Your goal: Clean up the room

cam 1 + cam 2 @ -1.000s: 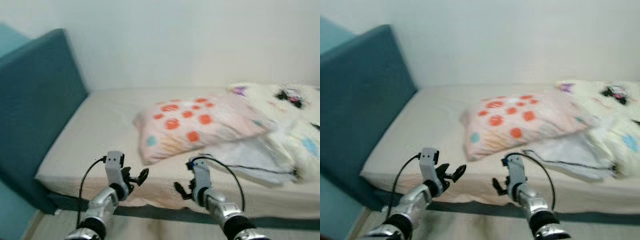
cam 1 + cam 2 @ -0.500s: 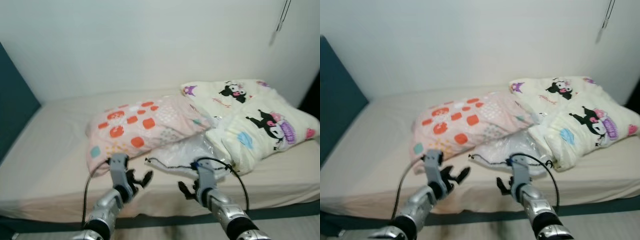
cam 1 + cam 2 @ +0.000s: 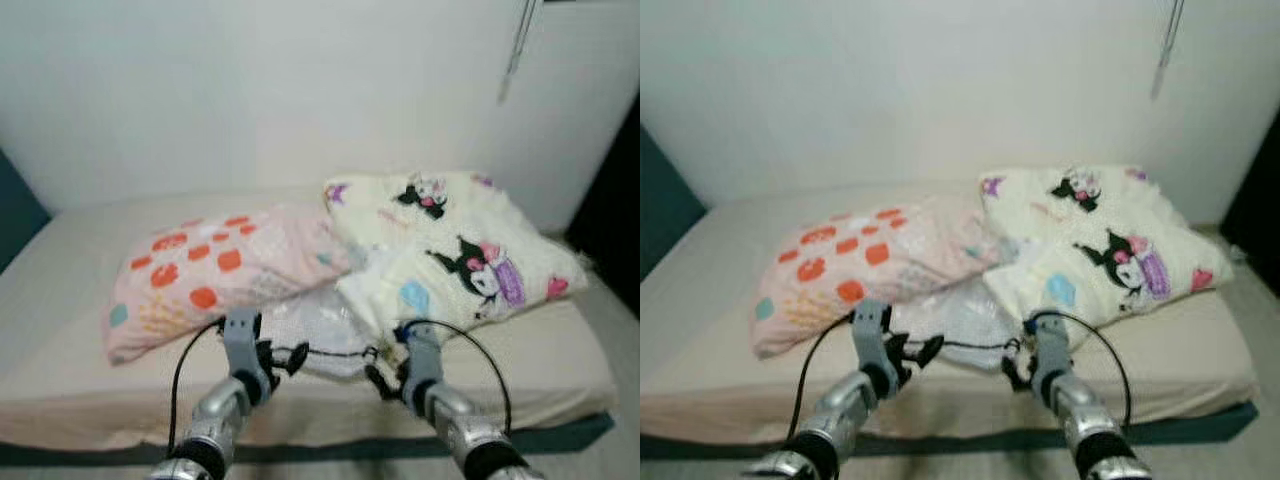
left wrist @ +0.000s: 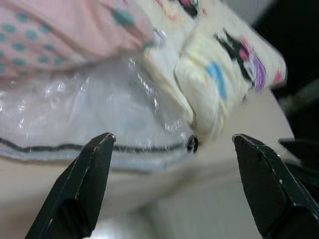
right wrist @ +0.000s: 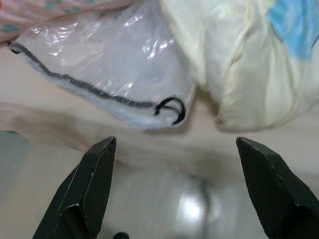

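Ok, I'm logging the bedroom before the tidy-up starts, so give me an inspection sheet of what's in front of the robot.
Surface: bed with a beige sheet, edge facing the robot.
Job's things: pink pillow with orange dots; cream cartoon-print blanket beside it; clear plastic bag with a dark trim lying between them at the bed's edge.
Clutter: nothing seen.
Grippers: left gripper and right gripper both open, held in front of the plastic bag, holding nothing.
Cables: black cable looping along each forearm.
Surroundings: white wall; cord hanging at the right; dark blue headboard on the left.
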